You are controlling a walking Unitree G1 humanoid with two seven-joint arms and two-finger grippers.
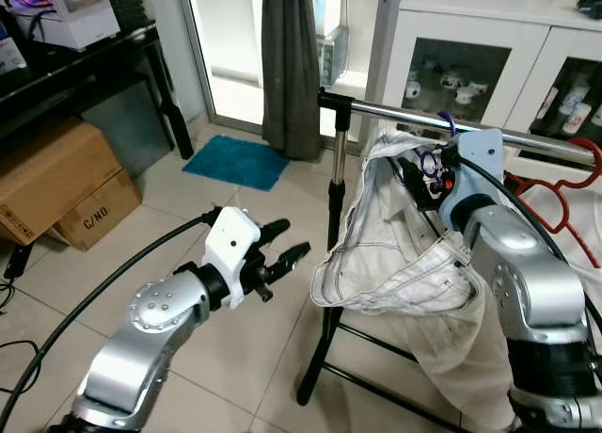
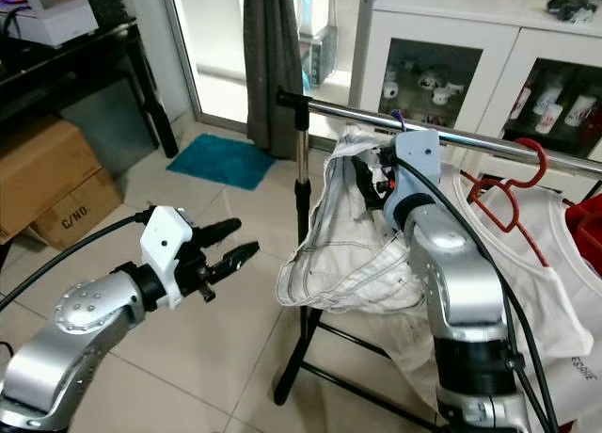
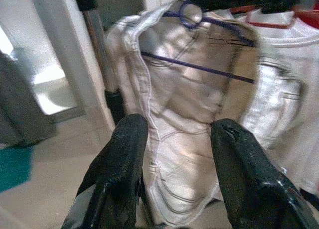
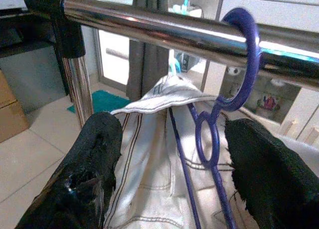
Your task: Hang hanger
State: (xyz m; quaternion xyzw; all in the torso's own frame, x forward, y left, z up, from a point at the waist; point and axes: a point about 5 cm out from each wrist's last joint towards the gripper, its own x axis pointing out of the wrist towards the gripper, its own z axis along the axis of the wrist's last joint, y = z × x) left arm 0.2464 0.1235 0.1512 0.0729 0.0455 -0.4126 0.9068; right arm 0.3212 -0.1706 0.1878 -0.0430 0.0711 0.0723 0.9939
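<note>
A purple hanger (image 4: 244,55) carries a white garment (image 1: 395,254), and its hook sits over the chrome rail (image 4: 149,25) of a clothes rack. My right gripper (image 4: 172,124) is raised just below the rail. It is open, and its fingers stand on either side of the hanger's neck without touching it. In the head views the gripper's own body partly hides those fingers. My left gripper (image 1: 290,242) is open and holds nothing. It hovers lower, left of the rack's upright post (image 1: 334,188), pointing at the garment (image 3: 179,89).
A red hanger (image 2: 508,184) with a white T-shirt (image 2: 555,292) hangs further right on the rail. A white glass-door cabinet (image 1: 489,47) stands behind. A grey curtain (image 1: 290,66), teal mat (image 1: 235,162), cardboard boxes (image 1: 56,184) and a black desk (image 1: 85,66) lie to the left.
</note>
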